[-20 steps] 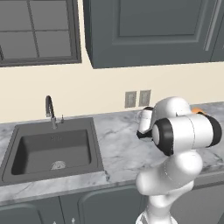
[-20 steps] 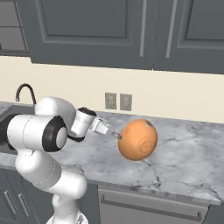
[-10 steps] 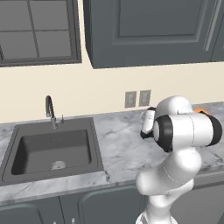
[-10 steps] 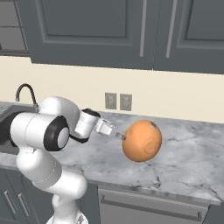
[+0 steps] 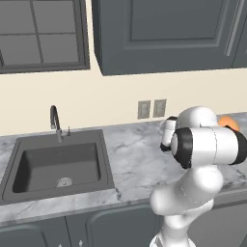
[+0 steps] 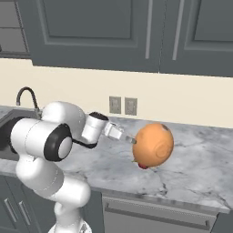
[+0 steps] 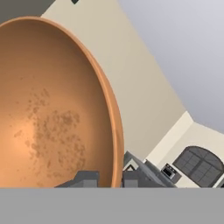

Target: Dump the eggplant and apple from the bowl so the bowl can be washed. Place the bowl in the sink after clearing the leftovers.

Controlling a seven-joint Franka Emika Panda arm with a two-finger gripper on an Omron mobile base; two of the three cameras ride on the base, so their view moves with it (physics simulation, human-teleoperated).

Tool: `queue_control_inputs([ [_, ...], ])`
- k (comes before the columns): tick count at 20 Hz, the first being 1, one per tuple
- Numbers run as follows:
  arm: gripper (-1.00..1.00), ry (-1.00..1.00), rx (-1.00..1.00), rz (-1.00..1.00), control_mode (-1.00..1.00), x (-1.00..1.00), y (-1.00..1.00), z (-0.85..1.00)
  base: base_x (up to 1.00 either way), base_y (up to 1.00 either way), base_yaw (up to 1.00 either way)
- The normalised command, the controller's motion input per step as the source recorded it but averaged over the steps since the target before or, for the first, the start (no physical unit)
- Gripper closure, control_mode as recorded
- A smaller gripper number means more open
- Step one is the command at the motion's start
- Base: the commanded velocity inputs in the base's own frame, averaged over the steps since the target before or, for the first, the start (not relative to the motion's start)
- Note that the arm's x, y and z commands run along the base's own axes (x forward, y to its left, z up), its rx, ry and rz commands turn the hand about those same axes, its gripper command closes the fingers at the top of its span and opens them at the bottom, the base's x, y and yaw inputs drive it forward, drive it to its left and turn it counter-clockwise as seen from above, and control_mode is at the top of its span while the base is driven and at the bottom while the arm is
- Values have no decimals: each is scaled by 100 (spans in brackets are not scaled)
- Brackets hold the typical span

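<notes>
Here, working left to right, the sink (image 5: 57, 164) lies far off to the left of the claw, a dark grey basin sunk into the marble counter (image 5: 137, 159), with its round metal drain (image 5: 64, 182) near the front and the curved dark faucet (image 5: 55, 120) standing at its back edge; in the right base view part of the sink shows and the faucet (image 6: 26, 99) arches up behind the robot's shoulder. Further right, two wall outlets (image 6: 123, 105) sit on the cream wall above and behind the arm. The arm reaches out level over the counter, and the gripper (image 6: 132, 140) meets the rim of the bowl (image 6: 154, 144), which it holds up in the air, clear of the marble, tipped on its side so that its rounded orange-tan outside faces the right base camera. In the hand view the two dark finger tips (image 7: 85, 178) stand one on each side of the bowl's rim (image 7: 114, 131), pinching the wall between them, and the inside of the bowl there is bare but for a speckled smudge. Just beneath the bowl, at its lower left edge, a small patch of red peeks out, touching or nearly touching the bowl's underside: the apple (image 6: 143, 166), though too little of it shows to be sure. From the left base view, a sliver of the bowl (image 5: 228, 123) shows beyond the robot's elbow.
</notes>
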Motion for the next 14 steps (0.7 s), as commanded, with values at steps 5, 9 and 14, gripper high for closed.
queue_control_inputs([
  [5, 100, -14, 5, 11, -100, -2, 0, 70, 0, 0, 0],
  [9, 100, -15, 21, 26, -100, -19, 0, 64, 0, 0, 0],
  [14, 100, -6, 28, 27, -100, -14, 22, 49, 0, 0, 0],
])
